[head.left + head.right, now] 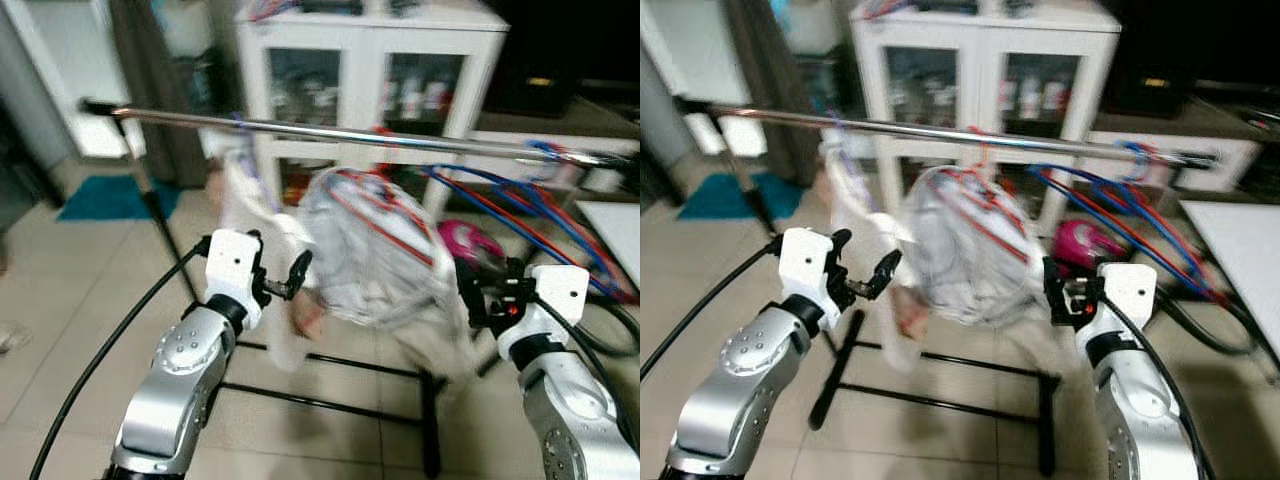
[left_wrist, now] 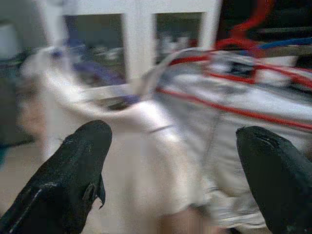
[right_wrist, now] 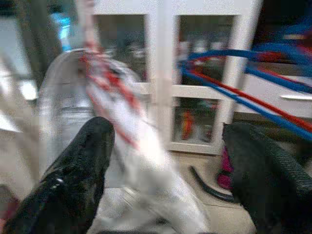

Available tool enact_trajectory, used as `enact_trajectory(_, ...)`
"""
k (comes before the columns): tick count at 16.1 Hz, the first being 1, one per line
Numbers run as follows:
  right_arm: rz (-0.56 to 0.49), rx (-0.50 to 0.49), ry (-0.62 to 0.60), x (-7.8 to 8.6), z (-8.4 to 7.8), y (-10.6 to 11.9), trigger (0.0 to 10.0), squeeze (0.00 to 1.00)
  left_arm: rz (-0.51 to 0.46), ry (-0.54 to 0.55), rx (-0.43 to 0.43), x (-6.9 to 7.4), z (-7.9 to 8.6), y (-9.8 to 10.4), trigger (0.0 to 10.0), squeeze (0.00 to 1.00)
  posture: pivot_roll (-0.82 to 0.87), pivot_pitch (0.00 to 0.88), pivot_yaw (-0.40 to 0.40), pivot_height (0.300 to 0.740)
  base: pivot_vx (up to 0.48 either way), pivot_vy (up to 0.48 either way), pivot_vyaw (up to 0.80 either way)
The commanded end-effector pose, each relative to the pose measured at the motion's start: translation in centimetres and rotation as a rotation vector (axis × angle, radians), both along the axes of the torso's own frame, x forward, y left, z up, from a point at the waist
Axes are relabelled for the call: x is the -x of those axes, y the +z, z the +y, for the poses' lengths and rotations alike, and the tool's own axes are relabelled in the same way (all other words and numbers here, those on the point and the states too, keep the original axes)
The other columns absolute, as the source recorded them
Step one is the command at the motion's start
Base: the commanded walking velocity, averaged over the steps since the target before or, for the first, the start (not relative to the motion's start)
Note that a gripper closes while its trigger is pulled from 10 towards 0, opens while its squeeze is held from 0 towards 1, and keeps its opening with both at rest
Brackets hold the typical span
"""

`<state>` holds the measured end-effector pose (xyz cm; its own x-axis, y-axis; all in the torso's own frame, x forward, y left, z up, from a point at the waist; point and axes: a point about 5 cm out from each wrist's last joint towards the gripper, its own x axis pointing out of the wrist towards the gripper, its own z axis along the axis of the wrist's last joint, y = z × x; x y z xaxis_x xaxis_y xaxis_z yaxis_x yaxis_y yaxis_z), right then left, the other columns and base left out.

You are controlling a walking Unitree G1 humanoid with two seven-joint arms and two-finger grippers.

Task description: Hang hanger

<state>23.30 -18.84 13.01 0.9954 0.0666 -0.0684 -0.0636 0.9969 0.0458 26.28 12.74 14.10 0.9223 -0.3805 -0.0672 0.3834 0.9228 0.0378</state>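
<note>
A silver rail (image 1: pixel 350 133) of a clothes rack crosses in front of me. From it hangs a red hanger (image 1: pixel 385 225) carrying a pale grey-white garment (image 1: pixel 375 270), blurred as if swinging. My left gripper (image 1: pixel 280 275) stands open just left of the garment, with nothing between its fingers. In the left wrist view the garment (image 2: pixel 161 161) and the red hanger (image 2: pixel 234 109) lie ahead of the open left gripper (image 2: pixel 170 185). My right gripper (image 1: pixel 488 290) is open at the garment's right edge, and the right wrist view looks between its fingertips (image 3: pixel 73 180) at the garment (image 3: pixel 141 180).
Blue and red empty hangers (image 1: pixel 540 215) hang at the rail's right end. Another white garment (image 1: pixel 240 175) hangs further left. The rack's black base (image 1: pixel 330 400) lies on the tiled floor. Behind stand a white glass-door cabinet (image 1: pixel 370 60), a pink object (image 1: pixel 470 240) and a teal mat (image 1: pixel 115 197).
</note>
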Motion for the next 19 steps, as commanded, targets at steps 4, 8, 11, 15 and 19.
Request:
enact_trajectory(4,-0.093,-0.005,0.084,-0.8,0.6,2.1,10.0,1.0,-0.025,-0.012,-0.026,0.5,0.3,0.7,10.0,1.0,0.13,0.0,0.019,0.74,0.343,0.0,0.8)
enact_trajectory(8,-0.124,0.029,0.061,-1.1,-1.1,3.1,10.0,1.0,-0.031,-0.096,-0.059,0.9,-0.4,0.7,10.0,1.0,0.13,0.0,0.02,0.74,0.0,0.0,0.0)
enact_trajectory(11,-0.095,0.107,0.007,-1.0,-2.8,3.2,10.0,1.0,-0.017,-0.253,-0.063,1.7,-1.2,0.6,10.0,1.0,0.13,0.0,0.02,0.74,0.0,0.0,0.0)
enact_trajectory(15,0.016,0.134,0.06,-2.6,-3.1,3.1,10.0,1.0,0.049,-0.436,-0.091,2.5,-1.6,-0.1,10.0,1.0,0.11,0.0,0.027,0.74,0.0,0.0,0.0)
enact_trajectory(19,0.079,0.113,0.093,-5.4,-2.7,3.4,10.0,0.0,0.071,-0.498,-0.1,2.7,-1.7,-0.4,10.0,1.0,0.11,0.0,0.033,0.74,0.0,0.0,0.0)
